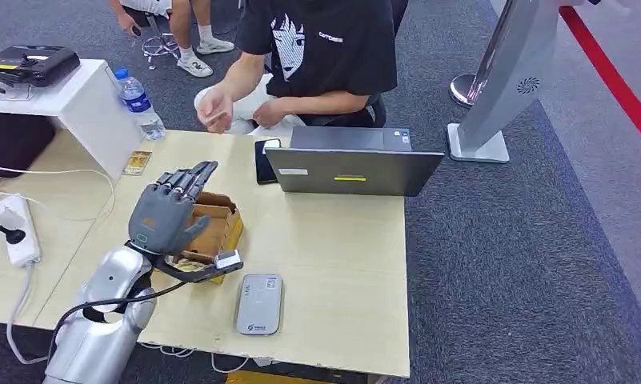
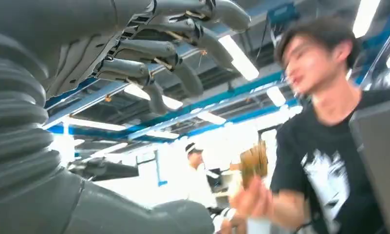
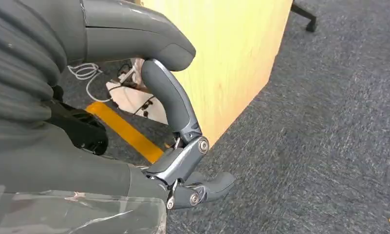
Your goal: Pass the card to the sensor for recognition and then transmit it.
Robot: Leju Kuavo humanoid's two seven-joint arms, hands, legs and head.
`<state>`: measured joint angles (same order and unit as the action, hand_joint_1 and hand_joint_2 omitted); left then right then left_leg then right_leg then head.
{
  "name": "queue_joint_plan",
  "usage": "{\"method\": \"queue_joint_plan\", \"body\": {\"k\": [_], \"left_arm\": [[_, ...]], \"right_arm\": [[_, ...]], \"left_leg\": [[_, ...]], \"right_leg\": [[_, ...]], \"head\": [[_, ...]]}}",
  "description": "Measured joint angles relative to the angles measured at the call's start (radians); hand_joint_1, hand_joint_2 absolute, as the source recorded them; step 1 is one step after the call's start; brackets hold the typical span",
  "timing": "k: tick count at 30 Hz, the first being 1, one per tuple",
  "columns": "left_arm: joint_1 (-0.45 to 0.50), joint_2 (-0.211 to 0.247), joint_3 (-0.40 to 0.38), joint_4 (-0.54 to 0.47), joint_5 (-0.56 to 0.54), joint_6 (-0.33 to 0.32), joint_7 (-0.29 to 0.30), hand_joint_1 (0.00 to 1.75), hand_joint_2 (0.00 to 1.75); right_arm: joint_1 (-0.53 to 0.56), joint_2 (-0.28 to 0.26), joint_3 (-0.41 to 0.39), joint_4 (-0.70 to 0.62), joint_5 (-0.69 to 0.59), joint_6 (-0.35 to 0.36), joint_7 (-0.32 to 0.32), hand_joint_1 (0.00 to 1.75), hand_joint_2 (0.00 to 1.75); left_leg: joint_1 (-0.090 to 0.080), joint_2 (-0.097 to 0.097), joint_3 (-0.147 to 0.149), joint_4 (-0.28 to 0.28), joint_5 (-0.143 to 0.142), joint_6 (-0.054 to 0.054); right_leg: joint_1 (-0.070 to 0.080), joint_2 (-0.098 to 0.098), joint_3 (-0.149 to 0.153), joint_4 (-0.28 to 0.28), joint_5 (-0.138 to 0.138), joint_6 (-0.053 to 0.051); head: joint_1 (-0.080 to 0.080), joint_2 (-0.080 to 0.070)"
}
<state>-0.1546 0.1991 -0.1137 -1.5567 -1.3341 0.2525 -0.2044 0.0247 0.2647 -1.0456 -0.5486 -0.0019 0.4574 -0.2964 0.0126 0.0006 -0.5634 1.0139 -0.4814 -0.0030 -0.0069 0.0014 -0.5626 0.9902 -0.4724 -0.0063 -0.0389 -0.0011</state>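
The left hand (image 1: 166, 210) hovers above the cardboard box (image 1: 218, 226), fingers spread and holding nothing. Beyond the box, the seated person's hand (image 1: 214, 110) holds the card (image 2: 253, 162). The sensor (image 1: 259, 303) lies beside the box. The right hand (image 3: 134, 126) hangs beside the table, fingers apart, holding nothing.

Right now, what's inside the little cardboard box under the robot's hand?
The cardboard box looks open, but the left hand hovers over it, hiding most of the inside. Contents cannot be told.
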Motion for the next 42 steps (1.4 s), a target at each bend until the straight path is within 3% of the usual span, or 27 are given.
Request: {"method": "queue_joint_plan", "body": {"k": [7,11,12,14,18,26,33,42], "left_arm": [[0.004,0.000,0.000,-0.005,0.004,0.001,-0.006,0.00,1.75],[0.045,0.010,-0.020,-0.067,0.062,-0.033,-0.061,0.00,1.75],[0.074,0.045,-0.057,-0.093,0.095,-0.084,-0.083,0.00,1.75],[0.149,0.140,-0.160,-0.101,0.069,-0.074,-0.075,0.00,1.75],[0.177,0.177,-0.186,-0.101,0.042,-0.065,-0.059,0.00,1.75],[0.271,0.244,-0.158,-0.083,-0.001,0.046,-0.007,0.00,1.75],[0.298,0.247,-0.055,-0.045,0.008,0.048,-0.021,0.00,1.75],[0.306,0.246,-0.027,-0.019,0.008,0.048,-0.021,0.00,1.75]], "right_arm": [[0.000,0.000,0.000,0.000,-0.002,0.000,0.000,0.00,1.75],[0.000,0.000,0.010,-0.002,-0.020,-0.008,0.001,0.00,1.75],[0.000,0.000,0.010,-0.008,-0.027,-0.017,0.006,0.00,1.75],[0.000,0.000,0.006,-0.016,-0.025,-0.017,0.017,0.00,1.75],[0.000,0.000,0.005,-0.016,-0.025,-0.015,0.020,0.00,1.75],[0.001,0.000,0.008,-0.016,-0.073,-0.011,0.003,0.00,1.75],[-0.002,0.000,0.050,-0.023,-0.136,-0.021,0.003,0.00,1.75],[-0.005,0.000,0.068,-0.026,-0.142,-0.021,0.003,0.00,1.75]], "left_leg": [[0.000,0.000,0.000,0.000,0.000,0.000],[0.000,0.000,0.000,0.000,0.000,0.000],[0.000,0.000,0.000,0.000,0.000,0.000],[0.000,0.000,0.000,0.000,0.000,0.000],[0.000,0.001,-0.001,-0.001,0.000,0.000],[0.000,0.001,-0.001,-0.001,0.000,0.000],[0.000,0.001,0.000,-0.001,0.000,0.000],[0.000,0.001,0.000,0.000,0.000,0.000]], "right_leg": [[0.000,0.000,0.000,0.000,0.000,0.000],[0.000,0.000,0.000,0.000,0.000,0.000],[0.000,0.000,0.000,0.000,0.000,0.000],[0.000,0.001,-0.001,0.000,0.000,0.000],[0.000,0.001,-0.001,0.000,0.000,0.000],[0.000,0.002,-0.001,0.000,0.000,0.000],[0.000,0.002,-0.001,0.000,0.000,0.000],[0.000,0.002,-0.001,0.000,0.000,0.000]], "head": [[0.000,0.000],[0.000,0.000],[0.000,0.000],[0.001,0.000],[0.000,0.000],[0.000,0.000],[0.000,0.000],[0.001,0.000]]}}
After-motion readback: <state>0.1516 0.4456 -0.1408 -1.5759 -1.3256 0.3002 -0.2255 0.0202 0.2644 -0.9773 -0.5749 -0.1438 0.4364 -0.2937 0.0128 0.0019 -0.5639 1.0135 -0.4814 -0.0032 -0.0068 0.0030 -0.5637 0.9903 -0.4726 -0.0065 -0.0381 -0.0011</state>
